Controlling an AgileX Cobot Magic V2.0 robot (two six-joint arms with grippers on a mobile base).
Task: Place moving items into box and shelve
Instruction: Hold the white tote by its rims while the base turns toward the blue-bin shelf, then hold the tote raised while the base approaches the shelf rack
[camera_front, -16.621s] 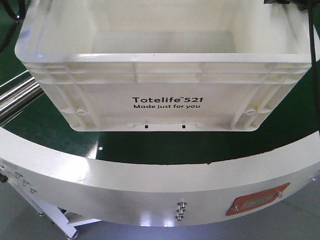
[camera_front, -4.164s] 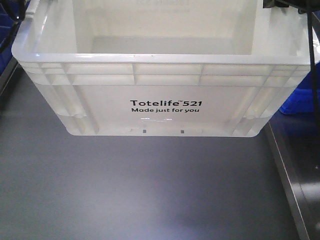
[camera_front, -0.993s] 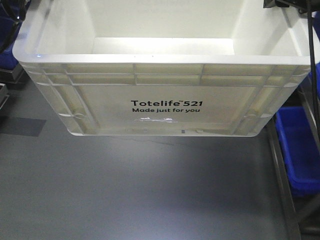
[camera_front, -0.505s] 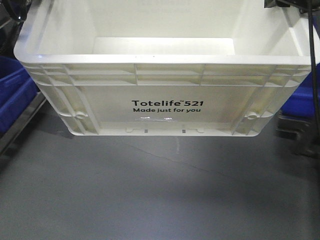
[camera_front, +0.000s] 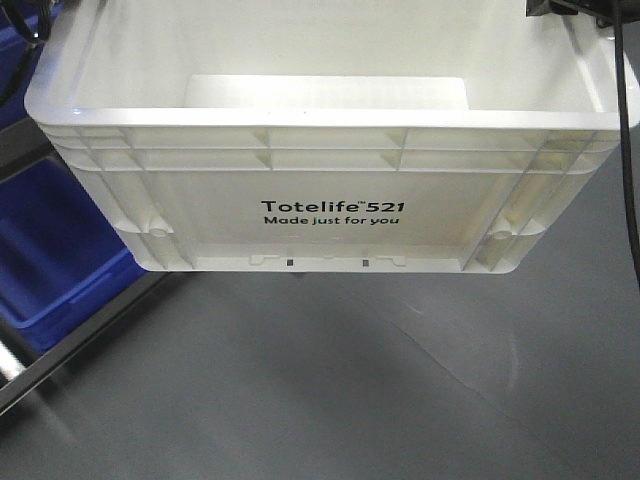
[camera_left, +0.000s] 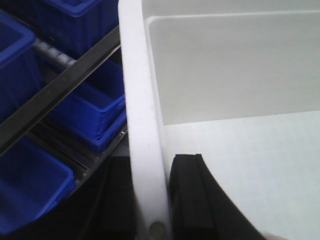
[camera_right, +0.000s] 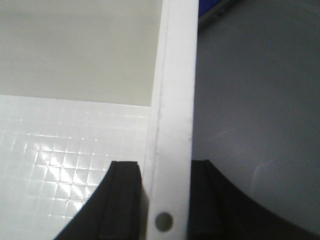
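The white Totelife 521 box (camera_front: 330, 190) hangs in the air above a grey floor, filling the upper half of the front view. Its inside shows its white bottom; the edge of a pinkish item shows in it. My left gripper (camera_left: 150, 162) is shut on the box's left rim (camera_left: 137, 100), one black finger inside and one outside. My right gripper (camera_right: 167, 165) is shut on the right rim (camera_right: 175, 75) in the same way. The box is level.
Blue bins (camera_front: 50, 240) sit on a metal-railed shelf (camera_front: 70, 350) at the lower left; more blue bins (camera_left: 85, 100) show left of the box in the left wrist view. Grey floor (camera_front: 380, 390) lies below. A black cable (camera_front: 627, 130) hangs at right.
The box stays fixed in view while the background has swung: blue bins that were at the right a second ago are gone, and the bins at the left have grown larger.
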